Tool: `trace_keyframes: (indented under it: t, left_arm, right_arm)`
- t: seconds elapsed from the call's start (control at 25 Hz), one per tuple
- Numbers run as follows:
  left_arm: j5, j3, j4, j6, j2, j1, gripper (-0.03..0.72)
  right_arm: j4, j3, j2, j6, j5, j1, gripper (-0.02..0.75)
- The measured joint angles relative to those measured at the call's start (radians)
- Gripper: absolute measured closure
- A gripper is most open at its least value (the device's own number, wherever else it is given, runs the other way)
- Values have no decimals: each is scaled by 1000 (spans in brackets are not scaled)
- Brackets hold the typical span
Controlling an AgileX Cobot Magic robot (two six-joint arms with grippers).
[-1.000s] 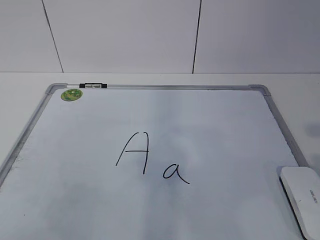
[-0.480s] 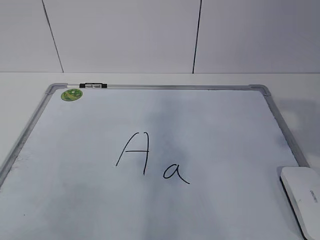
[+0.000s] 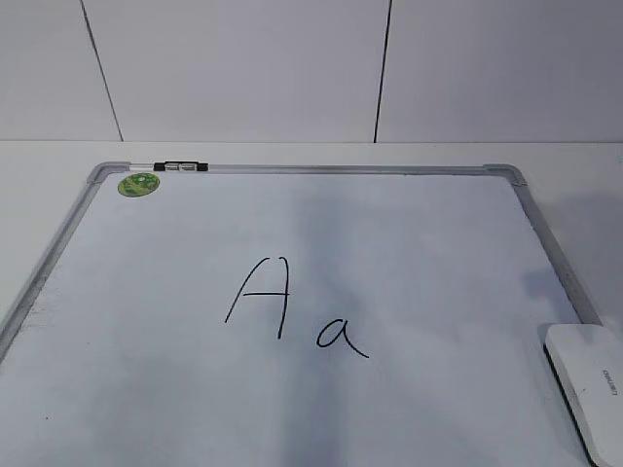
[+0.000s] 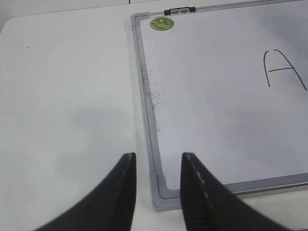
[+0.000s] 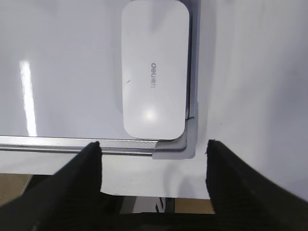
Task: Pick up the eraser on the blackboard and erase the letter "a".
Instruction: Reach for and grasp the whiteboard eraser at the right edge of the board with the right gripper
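- The board (image 3: pixel 409 243) lies flat on the white tabletop (image 3: pixel 292 154) and fills most of the exterior view; its lower edge and both lower corners are cut off by the bottom of the frame.
- The eraser (image 3: pixel 589 384) sits at the lower right of the exterior view, on the board against its right frame, and is cropped by the right and bottom edges.
- In the right wrist view the eraser (image 5: pixel 155 67) shows whole at upper centre, tucked into a board corner, its long side along the frame; small grey lettering on top reads sideways, and its underside is hidden.
- The "a" (image 3: pixel 341 337) is at lower centre, just right of the taller "A" (image 3: pixel 261 295). The two are close but do not touch.
- A green sticker (image 3: pixel 139 184) sits in the board's upper left corner; its print is too small to read. A small dark-and-clear clip (image 3: pixel 181 167) is on the top frame beside it.
- Neither arm appears in the exterior view.
- The left tool (image 4: pixel 158 166) stands partly open and empty above the board's near corner, at the bottom of its view, which shows only the "A", whole, just inside the right edge.
- The right tool (image 5: pixel 153 150) is wide open and empty, its two dark fingers at the bottom corners, below the eraser and clear of it.
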Motion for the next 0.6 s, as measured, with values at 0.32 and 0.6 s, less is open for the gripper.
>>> trace_keyframes:
  t: [0.32, 0.6]
  left_arm:
    - [0, 0, 0, 0, 0, 0, 452]
    - [0, 0, 0, 0, 0, 0, 453]
  right_arm:
    - [13, 0, 102, 2, 0, 0, 198]
    - [15, -2, 213, -6, -8, 0, 198]
